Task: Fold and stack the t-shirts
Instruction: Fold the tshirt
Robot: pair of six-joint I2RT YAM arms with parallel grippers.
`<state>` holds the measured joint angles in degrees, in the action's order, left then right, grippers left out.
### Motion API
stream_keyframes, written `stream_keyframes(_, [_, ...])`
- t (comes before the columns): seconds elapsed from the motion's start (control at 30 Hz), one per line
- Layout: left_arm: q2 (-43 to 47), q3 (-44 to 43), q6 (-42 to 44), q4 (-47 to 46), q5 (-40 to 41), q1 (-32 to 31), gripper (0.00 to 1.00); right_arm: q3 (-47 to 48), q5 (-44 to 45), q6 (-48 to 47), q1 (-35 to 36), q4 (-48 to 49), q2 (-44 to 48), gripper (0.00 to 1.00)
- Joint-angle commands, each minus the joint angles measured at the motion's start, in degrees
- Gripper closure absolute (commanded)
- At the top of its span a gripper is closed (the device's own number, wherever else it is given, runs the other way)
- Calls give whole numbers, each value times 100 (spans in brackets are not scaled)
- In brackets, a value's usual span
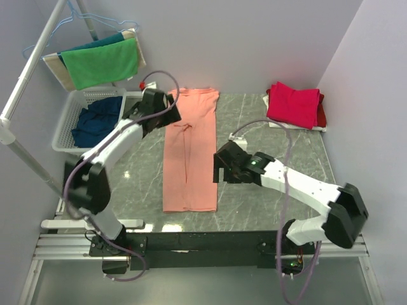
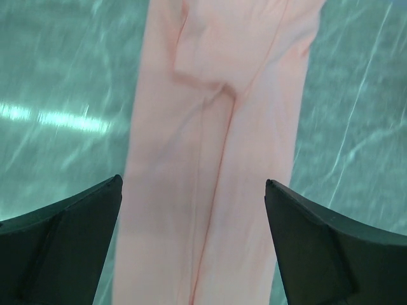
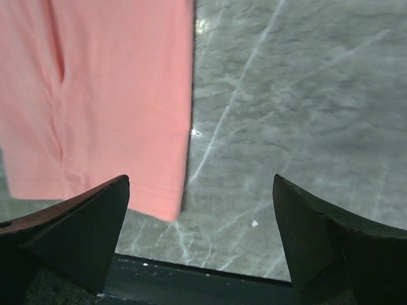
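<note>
Two open grippers and one shirt on the table, so let's sweep across. Far left, green, teal and beige cloths (image 1: 102, 63) hang on the rail, no part of this job. Below them a white basket (image 1: 62, 133) holds a dark navy tee (image 1: 95, 121), waiting its turn. Next comes the left gripper (image 2: 194, 190), fingers spread wide and holding nothing, poised over the far end of the salmon-orange t-shirt (image 1: 189, 159). That shirt lies mid-table as a long narrow strip, sleeves already turned in, with a raised crease running down its middle. Just beside the strip's right edge, near the hem corner, sits the right gripper (image 3: 200, 184), also spread and empty, with mostly bare marble tabletop (image 1: 267, 133) between its fingers. Far right, the crimson-pink tee (image 1: 292, 105) tops a folded pile near the table's back corner. My read: the crosswise fold comes next, and the danger is plain. The left fingers could close on the top layer only and pull the tucked sleeve open. The right could close on stone and miss the cloth. If one arm lifts ahead of the other, the strip skews.
</note>
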<state>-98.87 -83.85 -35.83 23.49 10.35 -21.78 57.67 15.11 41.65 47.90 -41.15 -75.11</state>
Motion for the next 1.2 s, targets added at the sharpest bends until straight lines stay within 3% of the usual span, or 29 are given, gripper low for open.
stream_keyframes(0.0, [1289, 1483, -388, 217, -156, -81, 1, 174, -333, -385, -44, 861, -556, 0])
stream_keyframes(0.17, [2580, 2801, -1039, 762, -192, -177, 2, 113, -553, -245, -44, 1073, -759, 4])
stream_keyframes(0.3, [3233, 3664, -1592, 1158, -340, -318, 9, -316, -948, -61, -35, 1310, -742, 20])
stream_keyframes(0.5, [3383, 4518, -1664, 1133, -972, -327, 29, -853, -1494, 185, -9, 1750, -830, 38])
stream_keyframes(0.7, [3339, 4948, -1567, 886, -1632, -414, 36, -1100, -1748, 168, 44, 1935, -838, 50])
stream_keyframes(0.93, [3216, 5265, -1567, 622, -2213, -476, 37, -1144, -1924, 107, 62, 1681, -909, 55])
stream_keyframes(1.17, [2865, 5274, -1584, 711, -2257, -573, 38, -1275, -2135, -43, 202, 1487, -847, 51])
